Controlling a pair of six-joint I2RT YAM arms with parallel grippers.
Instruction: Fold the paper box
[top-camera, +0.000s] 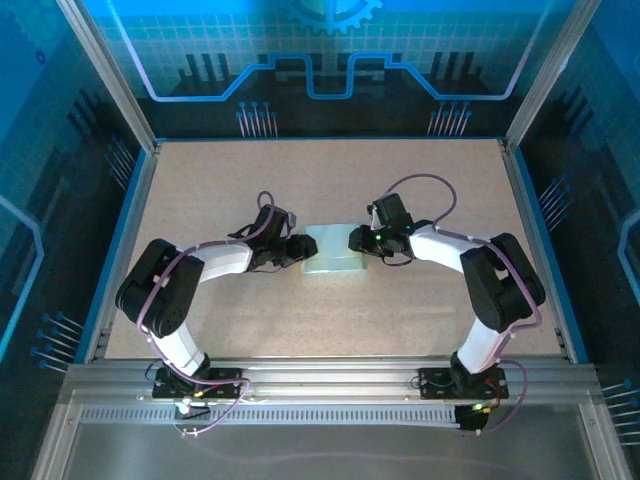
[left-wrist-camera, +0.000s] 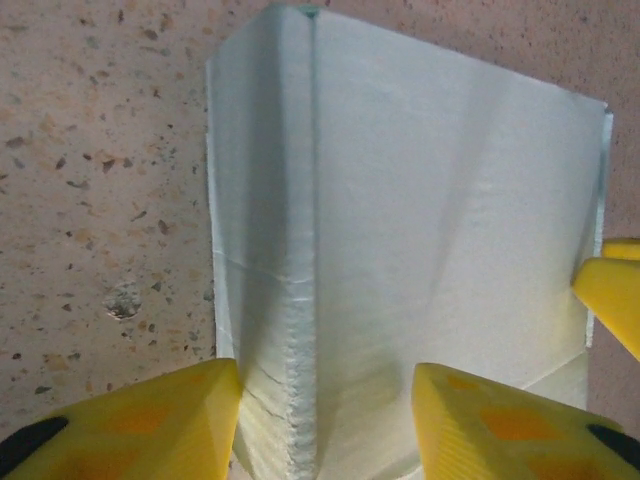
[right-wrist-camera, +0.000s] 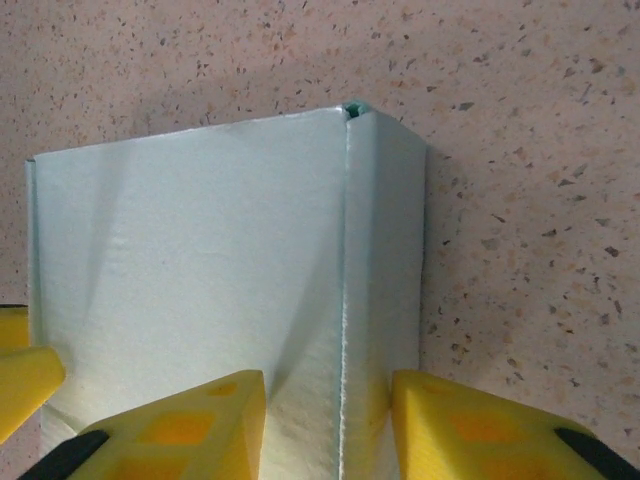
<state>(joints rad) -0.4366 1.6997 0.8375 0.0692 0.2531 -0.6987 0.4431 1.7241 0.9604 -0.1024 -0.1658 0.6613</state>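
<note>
Mint card, the paper box (top-camera: 335, 250) lies mid-counter (top-camera: 300, 170), between my two pincers as seen from above. The wrist cameras add its creases. My left pincer (left-wrist-camera: 327, 400) stands released astride a raised fold (yellow fingers well apart). My right pincer (right-wrist-camera: 328, 400) straddles a fold too; clenched or not, I cannot tell.

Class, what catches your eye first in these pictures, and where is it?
A pale mint box sits in the middle of the speckled table, the left claw and right claw meeting it from opposite sides. In each wrist view, yellow fingers straddle a creased fold of it.
</note>
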